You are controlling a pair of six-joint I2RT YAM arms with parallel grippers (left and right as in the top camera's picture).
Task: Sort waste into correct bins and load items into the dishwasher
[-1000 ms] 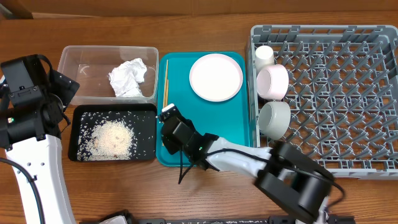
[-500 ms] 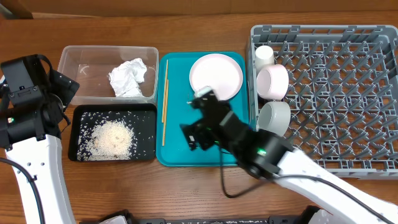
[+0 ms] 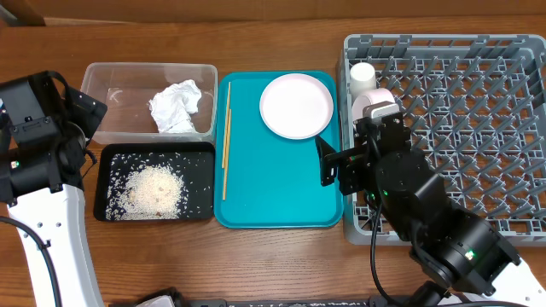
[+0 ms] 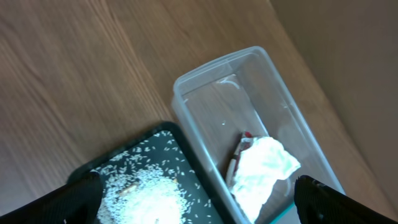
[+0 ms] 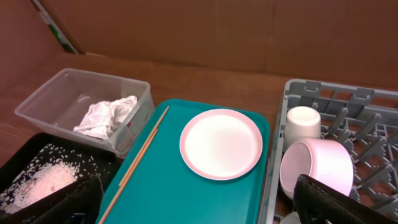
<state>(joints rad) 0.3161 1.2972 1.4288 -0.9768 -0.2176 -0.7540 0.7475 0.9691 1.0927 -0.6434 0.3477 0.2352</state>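
Rice (image 3: 153, 189) lies grainy in the black tray (image 3: 99, 179), crumpled tissue (image 3: 175, 107) in the clear tub (image 3: 149, 66); my left claw (image 4: 199, 190) and right claw (image 5: 199, 186) gape.

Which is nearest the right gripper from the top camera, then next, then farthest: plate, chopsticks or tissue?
From the right gripper:
1. The plate, close by on the teal tray.
2. The chopsticks, at the tray's left edge.
3. The tissue, far left in the clear tub.
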